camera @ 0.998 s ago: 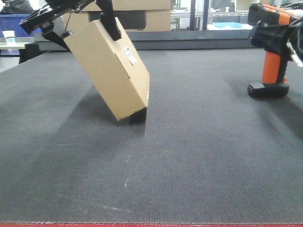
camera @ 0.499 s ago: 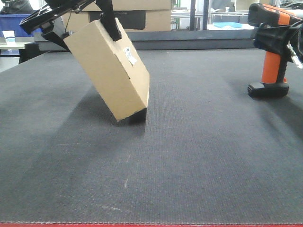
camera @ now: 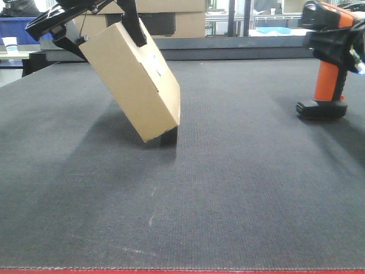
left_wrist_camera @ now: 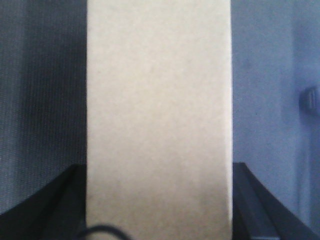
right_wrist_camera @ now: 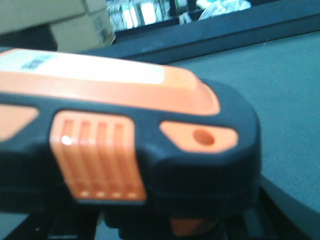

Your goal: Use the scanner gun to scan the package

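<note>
A brown cardboard package (camera: 134, 85) stands tilted, its lower corner on the dark mat (camera: 228, 188). My left gripper (camera: 102, 37) is shut on its upper end, one black finger on each side. In the left wrist view the package (left_wrist_camera: 158, 100) fills the middle between my left gripper's (left_wrist_camera: 158, 212) fingers. The orange and black scanner gun (camera: 329, 80) stands at the right with its base on or just above the mat. My right gripper (camera: 337, 45) is closed round its handle, just below the head. In the right wrist view the scanner head (right_wrist_camera: 130, 125) fills the frame and hides most of the fingers.
Cardboard boxes (camera: 171, 7) and a shelf stand behind the mat's raised back edge. A blue bin (camera: 17, 28) and a paper cup (camera: 10, 43) are at the far left. A red strip runs along the mat's front edge.
The package has turned slightly, so its white label now hardly shows. The scanner gun has shifted a little to the left in my right gripper.
</note>
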`<state>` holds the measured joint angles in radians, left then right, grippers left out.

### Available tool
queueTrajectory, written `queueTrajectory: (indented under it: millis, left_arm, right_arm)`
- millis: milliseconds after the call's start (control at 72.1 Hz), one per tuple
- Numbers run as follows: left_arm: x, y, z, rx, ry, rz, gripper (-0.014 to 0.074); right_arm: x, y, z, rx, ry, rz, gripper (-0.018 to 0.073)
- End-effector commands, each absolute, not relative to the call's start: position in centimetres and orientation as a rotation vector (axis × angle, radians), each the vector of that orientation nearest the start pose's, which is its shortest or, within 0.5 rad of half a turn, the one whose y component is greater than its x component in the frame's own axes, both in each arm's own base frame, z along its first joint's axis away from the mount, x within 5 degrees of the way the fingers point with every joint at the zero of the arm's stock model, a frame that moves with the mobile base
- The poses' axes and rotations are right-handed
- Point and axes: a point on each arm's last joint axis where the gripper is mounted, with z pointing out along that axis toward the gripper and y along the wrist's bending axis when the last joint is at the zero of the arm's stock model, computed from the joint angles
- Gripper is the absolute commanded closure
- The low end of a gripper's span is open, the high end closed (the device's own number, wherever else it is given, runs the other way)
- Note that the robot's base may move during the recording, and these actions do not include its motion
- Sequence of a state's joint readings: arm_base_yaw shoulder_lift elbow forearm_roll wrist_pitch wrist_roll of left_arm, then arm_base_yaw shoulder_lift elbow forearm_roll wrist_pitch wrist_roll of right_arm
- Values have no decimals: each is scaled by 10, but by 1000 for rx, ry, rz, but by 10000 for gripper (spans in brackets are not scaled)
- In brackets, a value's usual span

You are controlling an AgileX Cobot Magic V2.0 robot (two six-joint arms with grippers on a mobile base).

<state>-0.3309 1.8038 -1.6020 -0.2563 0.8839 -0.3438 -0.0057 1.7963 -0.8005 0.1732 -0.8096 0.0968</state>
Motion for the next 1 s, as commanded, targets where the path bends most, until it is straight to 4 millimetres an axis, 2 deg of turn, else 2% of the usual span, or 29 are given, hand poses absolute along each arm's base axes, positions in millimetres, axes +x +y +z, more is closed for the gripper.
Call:
queueTrajectory:
  millis: [0, 180, 416, 693, 985]
  left_arm:
    - [375, -150, 316, -168, 2587, -600, 707]
    - [375, -152, 318, -188, 2568, -643, 707]
    - [377, -152, 319, -192, 2551, -648, 707]
    - [376, -152, 319, -191, 2554, -648, 707]
    - [369, -155, 315, -187, 2637, -667, 707]
  right_arm:
    - [357, -11, 221, 153, 1586, -18, 727]
    - [349, -6, 240, -11, 1597, -149, 727]
    - [342, 0, 253, -275, 1611, -370, 727]
    - [341, -3, 255, -233, 1611, -371, 727]
    - [341, -6, 258, -166, 1591, -374, 727]
